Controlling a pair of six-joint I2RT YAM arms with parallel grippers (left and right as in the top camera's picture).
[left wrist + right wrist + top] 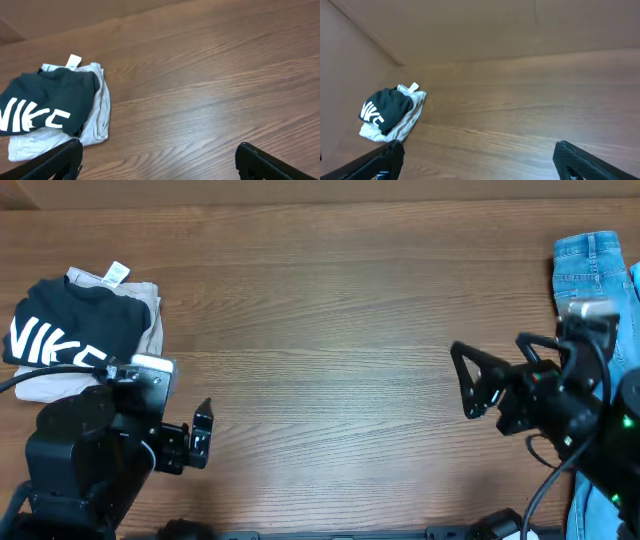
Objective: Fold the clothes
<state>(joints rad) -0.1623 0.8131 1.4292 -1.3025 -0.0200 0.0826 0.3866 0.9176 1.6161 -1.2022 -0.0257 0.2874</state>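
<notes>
The T-shirt (68,332) lies folded on beige shorts (150,312) at the table's (330,300) left edge, nearest the left gripper (200,435), jaws apart, empty; the right gripper (463,380), also apart, is being shown well off rightward.

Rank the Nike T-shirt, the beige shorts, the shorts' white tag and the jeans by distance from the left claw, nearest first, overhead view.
From the left claw:
1. The T-shirt and the shorts, stacked to its left: too close to call.
2. The white tag, at the stack's far edge.
3. The jeans, at the far right edge.
</notes>
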